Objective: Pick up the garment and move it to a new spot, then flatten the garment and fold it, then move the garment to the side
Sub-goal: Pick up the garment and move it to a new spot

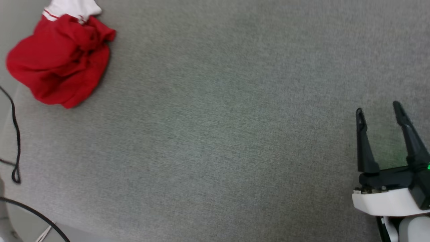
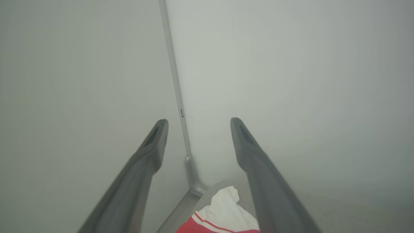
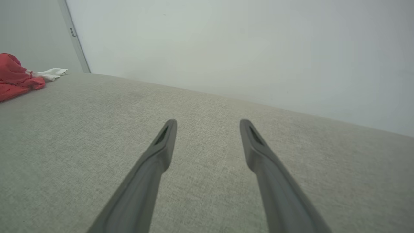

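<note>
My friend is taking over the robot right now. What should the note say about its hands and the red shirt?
The left hand is open and empty; the white sleeve of the garment shows between its fingers.
The right hand is open and empty over the grey surface, far from the garment.
The garment lies in a crumpled heap at the surface's far left corner.
Done: nothing that shows; it is neither flat nor folded.
Left: pick it up, move it, flatten it, fold it, set it aside.
</note>
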You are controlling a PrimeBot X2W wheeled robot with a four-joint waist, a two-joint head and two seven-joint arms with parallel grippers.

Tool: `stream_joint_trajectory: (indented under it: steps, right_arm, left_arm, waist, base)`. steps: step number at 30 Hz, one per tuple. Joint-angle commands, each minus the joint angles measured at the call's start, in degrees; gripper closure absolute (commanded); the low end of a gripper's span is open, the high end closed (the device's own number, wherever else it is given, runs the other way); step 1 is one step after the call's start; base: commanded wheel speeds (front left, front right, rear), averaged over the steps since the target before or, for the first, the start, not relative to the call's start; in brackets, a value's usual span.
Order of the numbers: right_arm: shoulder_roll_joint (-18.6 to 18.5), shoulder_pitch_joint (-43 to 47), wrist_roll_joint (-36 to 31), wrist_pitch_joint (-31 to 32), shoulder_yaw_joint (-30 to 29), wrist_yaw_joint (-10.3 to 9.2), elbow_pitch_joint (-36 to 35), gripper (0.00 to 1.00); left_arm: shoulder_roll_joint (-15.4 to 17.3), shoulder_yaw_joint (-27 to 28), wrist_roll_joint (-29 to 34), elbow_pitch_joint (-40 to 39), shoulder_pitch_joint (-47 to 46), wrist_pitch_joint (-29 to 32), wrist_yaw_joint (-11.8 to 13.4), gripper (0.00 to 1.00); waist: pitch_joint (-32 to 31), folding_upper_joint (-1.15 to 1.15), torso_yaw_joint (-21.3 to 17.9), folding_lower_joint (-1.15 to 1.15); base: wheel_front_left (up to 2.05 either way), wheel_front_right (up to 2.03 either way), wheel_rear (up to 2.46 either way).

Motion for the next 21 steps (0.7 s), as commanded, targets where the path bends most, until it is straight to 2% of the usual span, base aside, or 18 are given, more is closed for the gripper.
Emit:
stream_joint_trajectory:
  steps: [1,6,12,16,21]
  right_arm:
    - [-0.25,-1.13,-0.56,-0.14,-0.61,-0.02,-1.13,0.0]
    - [-1.58,-2.23,-1.31,-0.14,-1.34,-0.02,-4.09,0.0]
    - [-3.07,-2.95,-1.96,-0.14,-1.07,-0.02,-7.9,0.0]
    - [-3.7,-3.25,-2.17,-0.13,-0.91,-0.02,-9.95,0.0]
    - [-4.02,-3.09,-2.55,-0.12,-1.34,-0.03,-11.6,0.0]
  left_arm:
    - [1.57,-1.09,-1.49,2.58,-3.1,1.18,-0.26,0.0]
    - [7.43,-7.07,-9.73,9.43,-10.28,9.98,-0.32,0.0]
    - [13.73,-16.63,-21.27,14.41,-14.8,27.59,-0.31,0.0]
    - [16.6,-21.51,-28.0,16.31,-15.61,38.72,-0.3,0.0]
    - [17.6,-28.61,-33.03,17.89,-13.84,50.46,-0.32,0.0]
  waist:
    - [4.85,0.0,-1.91,-0.01]
    - [8.37,0.0,-2.52,-0.01]
    - [11.58,0.0,-3.17,-0.01]
    - [13.4,0.0,-3.94,-0.01]
    - [14.99,0.0,-4.45,-0.01]
  base:
    - [0.0,0.0,0.0]
    - [0.0,0.0,0.0]
    - [0.0,0.0,0.0]
    - [0.0,0.0,0.0]
    - [0.0,0.0,0.0]
